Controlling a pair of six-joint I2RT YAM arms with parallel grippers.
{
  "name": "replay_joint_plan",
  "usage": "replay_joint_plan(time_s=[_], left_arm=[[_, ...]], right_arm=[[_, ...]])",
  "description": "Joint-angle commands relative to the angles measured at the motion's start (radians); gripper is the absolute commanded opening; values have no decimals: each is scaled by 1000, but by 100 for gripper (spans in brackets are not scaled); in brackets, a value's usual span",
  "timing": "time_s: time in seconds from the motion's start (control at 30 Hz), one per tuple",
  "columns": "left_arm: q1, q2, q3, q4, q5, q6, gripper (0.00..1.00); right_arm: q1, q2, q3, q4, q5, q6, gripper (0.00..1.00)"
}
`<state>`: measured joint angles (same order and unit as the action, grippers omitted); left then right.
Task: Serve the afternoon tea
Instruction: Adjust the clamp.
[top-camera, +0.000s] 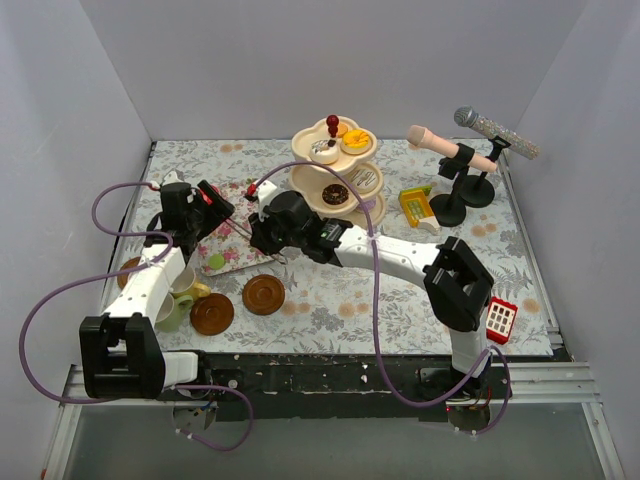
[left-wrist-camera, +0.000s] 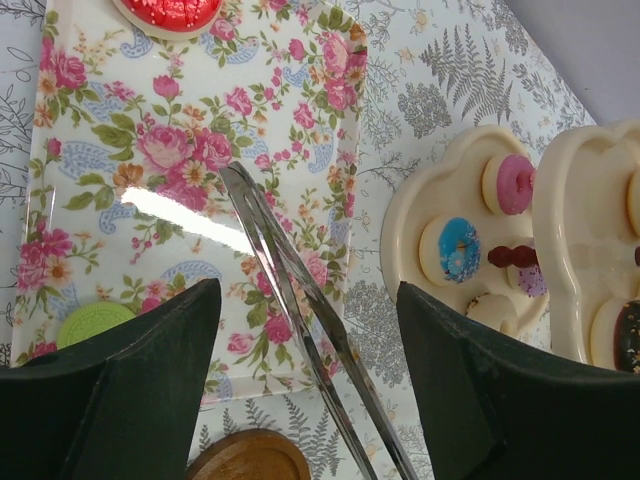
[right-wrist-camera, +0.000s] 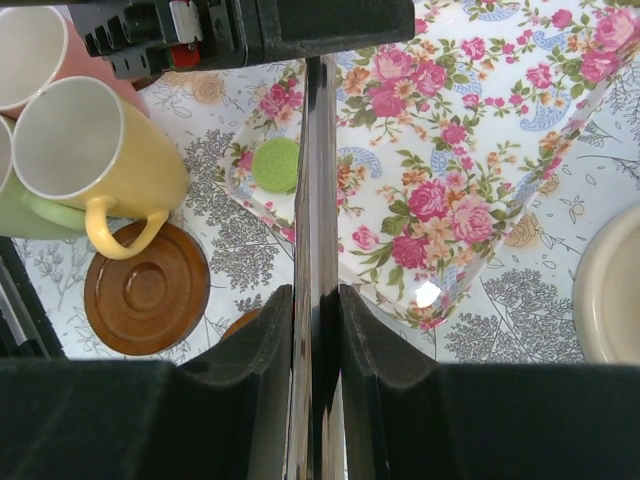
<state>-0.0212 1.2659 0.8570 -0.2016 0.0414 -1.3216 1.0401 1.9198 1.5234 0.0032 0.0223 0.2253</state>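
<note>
Right gripper (right-wrist-camera: 315, 295): both dark fingers pressed against the flat sides of the shiny metal tongs (right-wrist-camera: 318, 170), pinching them on edge. The tongs run forward over the rectangular tray with the pink rose print (left-wrist-camera: 150, 150). Left gripper (left-wrist-camera: 305, 295): fingers spread wide over the same tray. The tongs' blades pass through the gap on a slant, and neither pad clearly touches them. On the tray, a flat round lime-green toy cake (left-wrist-camera: 95, 322) lies near one corner, and a red-glazed toy cake (left-wrist-camera: 170, 8) sits at the opposite end, cut off by the frame edge. Cream three-tier stand (top-camera: 300, 148) with a red knob (top-camera: 332, 123) stands just beyond the tray, at the back centre of the grey-flowered tablecloth (top-camera: 400, 300). Its tiers hold small toy sweets: a blue-iced donut (left-wrist-camera: 455, 250) and a pink-iced donut (left-wrist-camera: 510, 183) on the lowest tier, a chocolate donut (top-camera: 335, 194) above them, and orange and white pieces on top. The pastel yellow cup (right-wrist-camera: 95, 150), pink cup (right-wrist-camera: 30, 45) and green cup (right-wrist-camera: 15, 215) cluster together at the left front, beside the left arm. The yellow cup's handle overlaps a round brown saucer (right-wrist-camera: 148, 290) in the right wrist view. A second brown saucer (top-camera: 264, 295) lies apart on the cloth in front of the tray, with no cup on it. Two toy microphones on black stands (top-camera: 470, 185) are at the far right.
</note>
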Motion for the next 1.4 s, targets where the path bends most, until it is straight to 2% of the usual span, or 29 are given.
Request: replay_joint_plan(time_s=[0.0,0.13,0.33,0.57,0.73,0.9,1.07,1.23,1.37], left_arm=[[4,-10,-3,8,-26,-4,68],[4,0,-1,16,-9,-8,56],[4,27,4,19,8,2,33],[6,36,8,8,20,15,13],[4,50,31,-16,23,18,0],[4,73,63,-53,18,22,0],[4,87,80,-76,40,18,0],[4,98,94,-94,43,21,0],[4,98,89,-85,43,10,0]], right_arm=[[18,-51,-12,57,41,-60,19],[31,-53,-25,52,65,-104,19],[43,-70,-57,66,88,-155,18],[57,-62,-54,66,117,-185,18],[75,-50,-42,41,169,-222,26],[116,-25,-2,-2,298,-320,42],[169,33,37,-28,439,-415,47],[213,82,87,-60,513,-466,52],[227,70,70,-55,538,-373,57]])
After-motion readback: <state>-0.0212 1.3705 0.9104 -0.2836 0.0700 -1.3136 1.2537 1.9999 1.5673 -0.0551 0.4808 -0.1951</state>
